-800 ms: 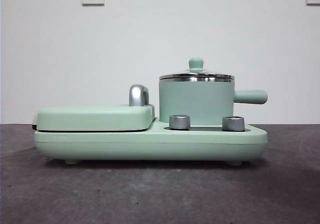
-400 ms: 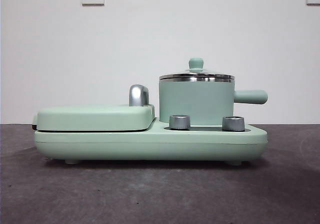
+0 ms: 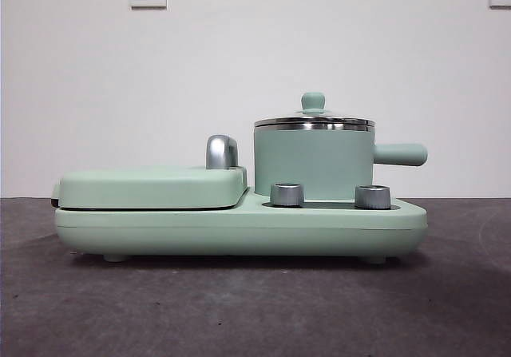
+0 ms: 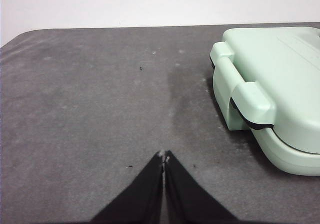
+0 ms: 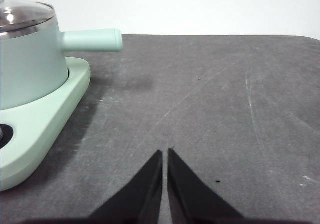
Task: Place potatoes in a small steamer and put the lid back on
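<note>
Mint-green small steamer (image 5: 30,68) lidded, apart from right pincer (image 5: 165,151)

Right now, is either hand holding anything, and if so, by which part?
Nothing is held. The left hand and the right hand are both shut on nothing, above bare table. The lid sits on the small steamer.

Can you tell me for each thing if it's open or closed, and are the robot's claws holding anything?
Small steamer: upright on the green cooker base, covered.
Lid: on the steamer, closed.
Griddle cover: down, shut.
Left gripper: shut, empty, above the table.
Right gripper: shut, empty, above the table.
Potato: not in view.
</note>
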